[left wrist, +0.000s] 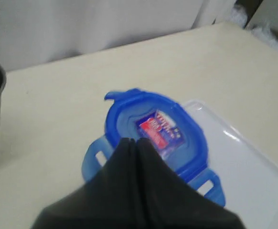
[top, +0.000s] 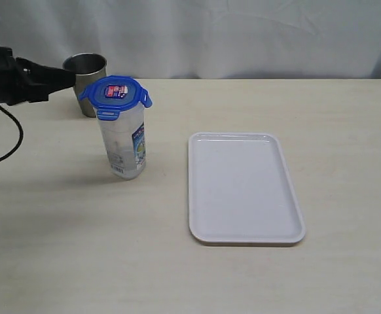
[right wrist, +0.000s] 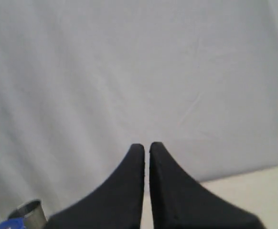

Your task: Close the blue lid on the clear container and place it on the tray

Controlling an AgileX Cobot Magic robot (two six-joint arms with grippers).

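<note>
White tray [top: 246, 190] lies nearest in the exterior view, well beyond the left fingers [top: 54, 78], which are pressed together holding nothing, tips just beside the blue lid [top: 116, 91] seated on the clear container [top: 124, 147]. Left wrist view: those tips overlap the lid's rim, contact unclear; its flaps look splayed, unlatched. Right wrist view: the right fingers [right wrist: 129, 191] are closed on nothing, the lid well away from them. Closing is in hand, I judge; next, each flap needs pressing down.

blue lid [top: 114, 99] with red-and-white sticker [top: 116, 90], white tray [top: 243, 190], grey cup [top: 87, 72], beige table [top: 79, 248]
</note>
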